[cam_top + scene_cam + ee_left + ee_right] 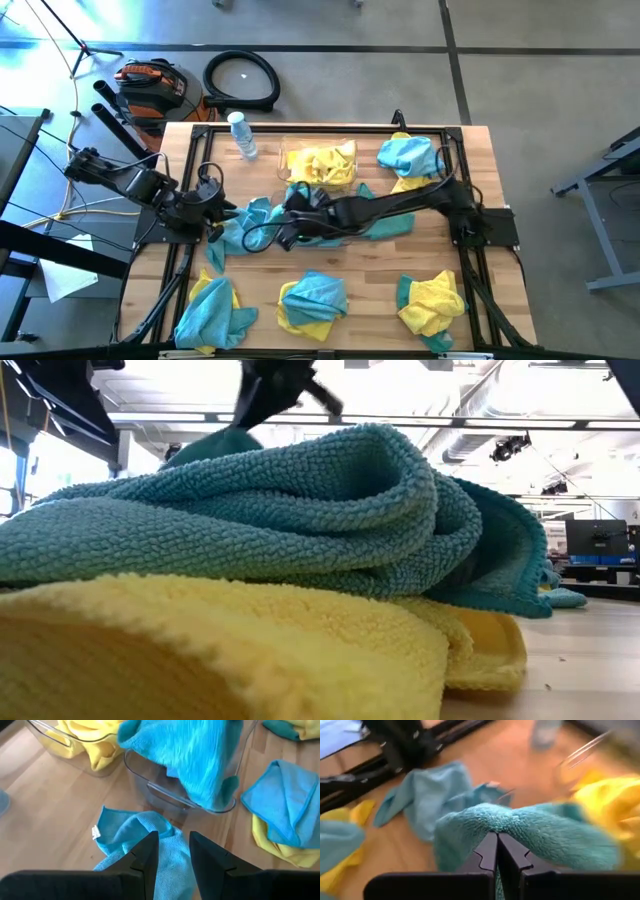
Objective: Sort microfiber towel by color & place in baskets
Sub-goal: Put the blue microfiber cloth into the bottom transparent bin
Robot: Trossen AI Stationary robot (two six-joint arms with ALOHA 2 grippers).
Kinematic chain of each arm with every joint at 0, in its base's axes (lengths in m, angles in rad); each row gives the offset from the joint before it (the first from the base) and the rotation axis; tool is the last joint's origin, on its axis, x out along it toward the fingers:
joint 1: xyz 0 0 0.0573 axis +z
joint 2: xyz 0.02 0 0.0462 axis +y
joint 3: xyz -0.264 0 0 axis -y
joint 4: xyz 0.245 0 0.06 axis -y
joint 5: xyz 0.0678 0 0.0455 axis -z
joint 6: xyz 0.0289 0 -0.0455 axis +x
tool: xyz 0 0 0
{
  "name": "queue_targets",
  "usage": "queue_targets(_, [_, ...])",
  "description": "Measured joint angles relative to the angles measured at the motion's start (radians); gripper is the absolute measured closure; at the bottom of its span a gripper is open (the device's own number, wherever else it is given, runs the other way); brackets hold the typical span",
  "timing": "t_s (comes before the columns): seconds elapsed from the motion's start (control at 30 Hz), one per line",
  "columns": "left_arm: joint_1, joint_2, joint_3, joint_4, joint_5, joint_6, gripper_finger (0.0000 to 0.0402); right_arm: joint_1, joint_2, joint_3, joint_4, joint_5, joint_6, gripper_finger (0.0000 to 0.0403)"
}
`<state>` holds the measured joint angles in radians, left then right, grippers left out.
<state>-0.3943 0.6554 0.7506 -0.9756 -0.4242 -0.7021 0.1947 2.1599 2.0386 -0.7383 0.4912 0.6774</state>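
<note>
Big concrete floor all around, with a wooden table (350,265) in the middle carrying everything. Behind it on the floor sit a coiled black hose (241,79) and an orange-and-black vacuum (150,85). The low view is mostly blocked by a teal towel on a yellow one (230,650), so the room behind is just bright ceiling lights.

Mixed yellow and teal towel piles (312,303) line the table's near edge, another lies at the far right. The yellow basket (320,163) is at the far middle, the teal-filled basket (185,795) right beside it, partly hidden under the right arm.

Right gripper (497,851) has its jaws clamped on a teal towel (545,832) by the baskets. Left gripper (172,851), jaws slightly apart, hovers over another teal towel (145,832). A water bottle (241,135) stands at the far edge.
</note>
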Motion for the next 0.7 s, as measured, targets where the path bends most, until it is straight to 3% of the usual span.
queue_targets(0.37, [0.0, 0.0, 0.0, 0.0, 0.023, 0.0, 0.0303, -0.075, 0.153, 0.092, -0.036, -0.259, 0.178, 0.0403])
queue_targets(0.7, [0.0, 0.0, 0.001, 0.0, 0.023, 0.001, 0.0303, -0.128, 0.228, 0.094, -0.099, -0.357, 0.216, 0.0403])
